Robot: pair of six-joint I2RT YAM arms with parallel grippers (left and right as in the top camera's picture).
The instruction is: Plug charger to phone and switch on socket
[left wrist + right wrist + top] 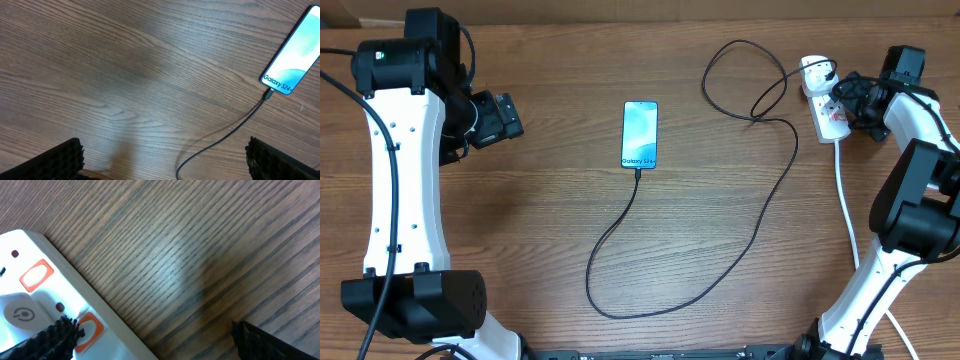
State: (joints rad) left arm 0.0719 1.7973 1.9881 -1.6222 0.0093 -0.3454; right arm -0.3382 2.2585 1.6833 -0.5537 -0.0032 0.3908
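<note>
On the desk [520,230], overhead: charger [700,270] looks plugged into the phone [640,134]; socket [825,100] far right, under the right pincer [843,100]. Left wrist: left pincer [164,161] gaping wide, empty. Right wrist: same there, so I'd push one fingertip [55,337] squarely onto the nearest switch [91,328].

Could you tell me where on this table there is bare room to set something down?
Bare wood lies between the left gripper and the phone, and inside the charger loop below the phone. It is crowded around the socket, beneath the right gripper.
</note>
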